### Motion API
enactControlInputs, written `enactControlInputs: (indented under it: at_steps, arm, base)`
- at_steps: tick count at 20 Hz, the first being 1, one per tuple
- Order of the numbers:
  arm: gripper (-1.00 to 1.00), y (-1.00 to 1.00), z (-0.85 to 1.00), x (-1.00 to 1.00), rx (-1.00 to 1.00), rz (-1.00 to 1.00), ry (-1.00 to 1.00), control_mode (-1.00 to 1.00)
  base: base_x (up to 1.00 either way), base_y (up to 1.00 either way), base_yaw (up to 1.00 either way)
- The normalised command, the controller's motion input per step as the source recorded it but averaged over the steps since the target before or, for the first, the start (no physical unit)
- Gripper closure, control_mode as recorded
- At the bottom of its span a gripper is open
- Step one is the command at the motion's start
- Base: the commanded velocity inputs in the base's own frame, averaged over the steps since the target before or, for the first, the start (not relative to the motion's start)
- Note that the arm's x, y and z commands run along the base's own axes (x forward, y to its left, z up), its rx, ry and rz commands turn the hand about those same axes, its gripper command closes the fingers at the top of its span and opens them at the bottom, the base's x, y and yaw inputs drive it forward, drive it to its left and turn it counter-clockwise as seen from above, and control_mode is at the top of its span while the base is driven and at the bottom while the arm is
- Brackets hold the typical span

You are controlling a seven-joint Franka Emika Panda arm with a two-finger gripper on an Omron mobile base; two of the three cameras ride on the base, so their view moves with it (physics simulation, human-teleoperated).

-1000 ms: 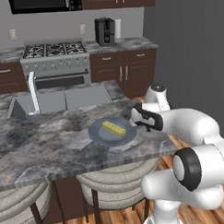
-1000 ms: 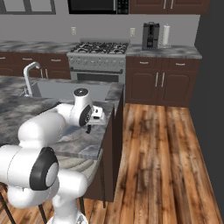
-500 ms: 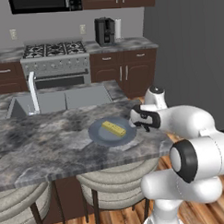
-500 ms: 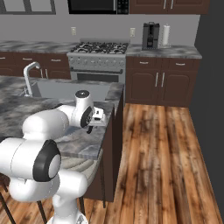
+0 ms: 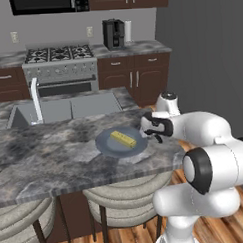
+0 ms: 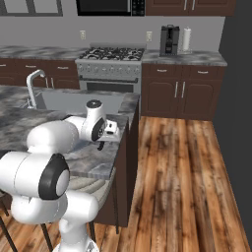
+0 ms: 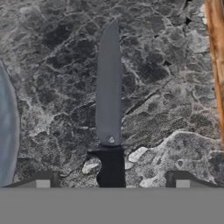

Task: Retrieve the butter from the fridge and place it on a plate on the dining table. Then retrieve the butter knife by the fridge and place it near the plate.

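Tool point(image 7: 112, 181) hung spread wide, gripping nothing, right over the butter knife point(image 7: 109, 94) lying flat on the marbled counter point(image 7: 166, 87) between its tips, just beside the blue-grey plate point(image 5: 108, 145) with the butter point(image 5: 123, 139) resting on it, near the counter's right end.
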Motion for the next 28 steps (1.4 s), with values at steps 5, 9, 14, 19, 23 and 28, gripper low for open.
enactControlInputs:
  at_steps: [5, 9, 14, 19, 23, 28]
  arm:
    - [-1.00, -0.03, 0.17, -0.06, 0.00, -0.02, 0.00, -1.00]
    - [-1.00, 0.00, 0.37, -0.29, 0.00, 0.00, 0.00, -1.00]
    - [-1.00, 0.00, 0.71, -0.69, -0.01, -0.08, 0.00, -1.00]
    - [-1.00, 0.00, 0.96, -0.71, -0.03, -0.11, 0.05, -1.00]
    - [-1.00, 0.00, 0.71, -0.77, 0.00, -0.10, 0.11, -1.00]
    - [-1.00, 0.05, 0.07, -0.99, 0.00, -0.03, -0.05, -1.00]
  base:
    - [0.00, 0.00, 0.00]
    - [0.00, 0.00, 0.00]
    - [0.00, 0.00, 0.00]
    - [0.00, 0.00, 0.00]
    - [0.00, 0.00, 0.00]
    - [0.00, 0.00, 0.00]
